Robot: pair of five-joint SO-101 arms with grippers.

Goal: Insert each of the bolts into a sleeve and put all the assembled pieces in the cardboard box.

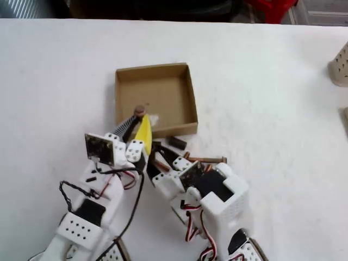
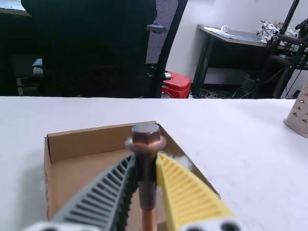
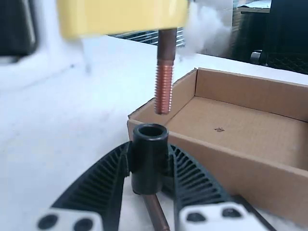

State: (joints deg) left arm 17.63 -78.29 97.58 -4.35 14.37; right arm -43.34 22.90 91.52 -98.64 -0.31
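Observation:
My left gripper [image 1: 139, 120] is shut on a copper bolt [image 1: 140, 111], held upright with its hex head [image 2: 145, 137] on top, over the near edge of the cardboard box [image 1: 152, 69]. Its grey and yellow fingers [image 2: 185, 192] clamp the shaft. My right gripper [image 1: 156, 150] is shut on a black sleeve [image 3: 149, 159], upright with its bore facing up. The bolt's threaded end [image 3: 163, 89] hangs just above the sleeve's mouth, apart from it. The box [image 3: 240, 89] looks empty inside.
On the table near the box's front wall lie a loose black sleeve [image 1: 176, 142] and a loose bolt [image 1: 207, 159]. Another bolt shaft [image 3: 156, 211] lies under my right gripper. A perforated beige object [image 1: 340, 66] stands at the table's right edge.

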